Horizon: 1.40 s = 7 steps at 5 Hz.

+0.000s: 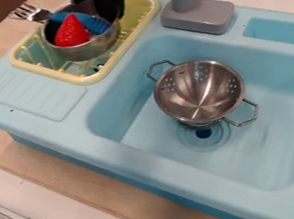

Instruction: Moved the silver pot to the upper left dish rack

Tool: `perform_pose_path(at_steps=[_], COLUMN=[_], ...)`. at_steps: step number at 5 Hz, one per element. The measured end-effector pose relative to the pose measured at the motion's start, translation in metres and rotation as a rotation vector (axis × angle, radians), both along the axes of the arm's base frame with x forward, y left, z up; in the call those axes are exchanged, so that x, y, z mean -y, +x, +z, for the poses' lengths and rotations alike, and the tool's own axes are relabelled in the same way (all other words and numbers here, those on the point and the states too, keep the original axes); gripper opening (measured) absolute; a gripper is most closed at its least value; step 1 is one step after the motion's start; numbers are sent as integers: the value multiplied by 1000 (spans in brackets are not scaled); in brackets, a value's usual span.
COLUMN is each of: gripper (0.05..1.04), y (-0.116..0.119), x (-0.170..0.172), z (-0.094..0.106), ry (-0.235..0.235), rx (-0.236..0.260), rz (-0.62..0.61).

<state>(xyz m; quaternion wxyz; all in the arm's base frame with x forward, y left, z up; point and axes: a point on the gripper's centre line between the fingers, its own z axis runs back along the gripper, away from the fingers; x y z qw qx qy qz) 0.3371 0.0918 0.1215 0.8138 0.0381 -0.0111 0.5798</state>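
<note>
Silver pot (pixel 87 50) sits in yellow dish rack (pixel 126 45), just below gripper (pixel 101 0); placement looks done, only retreat remaining. Cannot tell whether gripper is open or closed.

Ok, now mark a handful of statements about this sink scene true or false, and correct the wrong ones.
1. The silver pot is in the yellow dish rack. True.
2. The colander is upside down in the sink. False: its open side faces up.
3. The tines of the fork extend beyond the pot's rim. True.
4. The strawberry lies in the colander. False: it is in the silver pot.
5. The faucet is grey. True.
</note>
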Motion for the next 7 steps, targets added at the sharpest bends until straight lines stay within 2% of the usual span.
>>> perform_pose_path(at_steps=[3,6,7], gripper=[66,91,247], y=[5,2,2], x=[1,1,1], z=[-10,-19,-20], ry=[47,44,17], rx=[-3,-6,-5], rz=[70,85,86])
